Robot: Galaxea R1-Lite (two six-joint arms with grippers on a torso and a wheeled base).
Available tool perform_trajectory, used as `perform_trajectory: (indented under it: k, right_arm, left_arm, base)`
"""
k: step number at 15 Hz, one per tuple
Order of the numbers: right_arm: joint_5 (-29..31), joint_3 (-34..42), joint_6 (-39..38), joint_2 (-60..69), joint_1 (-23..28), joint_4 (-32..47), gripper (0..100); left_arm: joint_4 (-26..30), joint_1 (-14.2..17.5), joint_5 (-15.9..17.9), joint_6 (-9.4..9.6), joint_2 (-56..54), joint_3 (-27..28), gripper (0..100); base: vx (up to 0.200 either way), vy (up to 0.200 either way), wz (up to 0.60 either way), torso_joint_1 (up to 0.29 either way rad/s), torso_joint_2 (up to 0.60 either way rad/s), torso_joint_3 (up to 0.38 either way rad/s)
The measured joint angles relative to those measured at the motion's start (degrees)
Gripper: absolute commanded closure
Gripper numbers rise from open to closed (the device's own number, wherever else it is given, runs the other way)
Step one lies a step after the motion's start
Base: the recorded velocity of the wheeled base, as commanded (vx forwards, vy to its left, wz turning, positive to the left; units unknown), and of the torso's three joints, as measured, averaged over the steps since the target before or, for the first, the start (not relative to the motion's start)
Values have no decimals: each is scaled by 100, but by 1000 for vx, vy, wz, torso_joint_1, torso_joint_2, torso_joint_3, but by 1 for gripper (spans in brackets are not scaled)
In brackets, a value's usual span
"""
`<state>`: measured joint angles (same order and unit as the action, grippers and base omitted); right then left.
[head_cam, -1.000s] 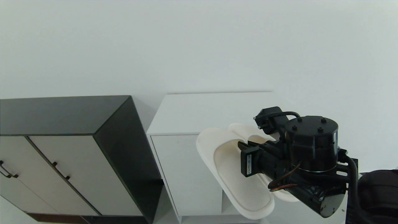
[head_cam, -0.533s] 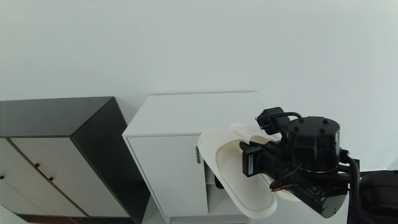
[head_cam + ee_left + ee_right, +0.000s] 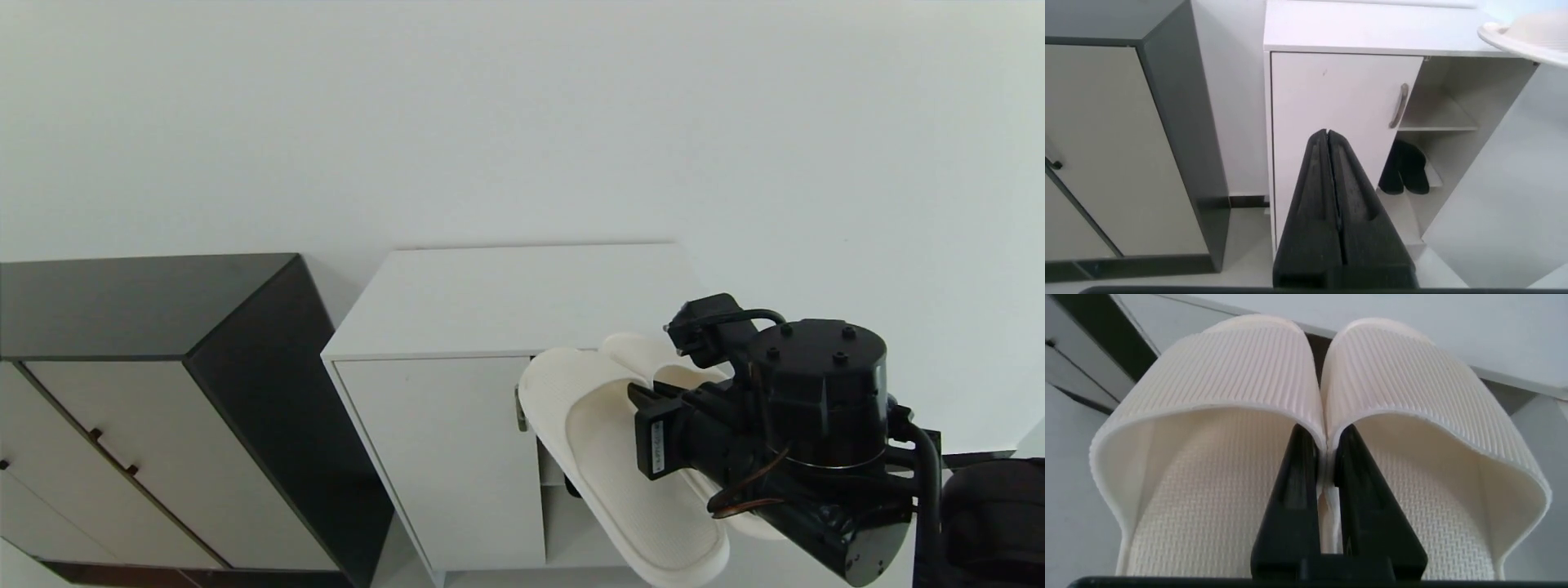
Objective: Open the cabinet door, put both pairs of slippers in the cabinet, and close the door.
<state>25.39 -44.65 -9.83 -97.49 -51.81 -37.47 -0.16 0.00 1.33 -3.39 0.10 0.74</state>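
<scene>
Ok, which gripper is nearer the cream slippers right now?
Right. The right gripper is clamped on the cream slippers, pinching their inner edges together. The left gripper is shut, apart from them, facing the white cabinet door.

The white cabinet (image 3: 522, 298) stood against the wall with its left door (image 3: 1339, 122) closed, a slim metal handle (image 3: 1398, 106) upright near that door's inner edge. Its right half was open, showing a shelf (image 3: 1437, 124) with space above and below. A black pair of slippers (image 3: 1405, 167) lay side by side on the compartment floor under that shelf. The cream pair of slippers (image 3: 1306, 457), ribbed across the straps and dimpled on the footbeds, was held in the air in front of the open half, tilted. Their inner edges were pressed together between the fingers of the right gripper (image 3: 1325, 449), toes pointing away from it.
</scene>
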Motion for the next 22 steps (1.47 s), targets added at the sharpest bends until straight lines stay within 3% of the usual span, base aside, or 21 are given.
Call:
perform_trajectory:
  k: [8,22]
  right_arm:
    - [2,76,28,11,-1,-11,100]
    - [-5,150,94,11,-11,-21,100]
  left_arm:
    - [0,0,0,0,0,-4,100]
    - [-2,0,0,-2,0,-4,100]
  base:
    - [0,0,0,-43,99,57]
    - [0,0,0,-209,515,301]
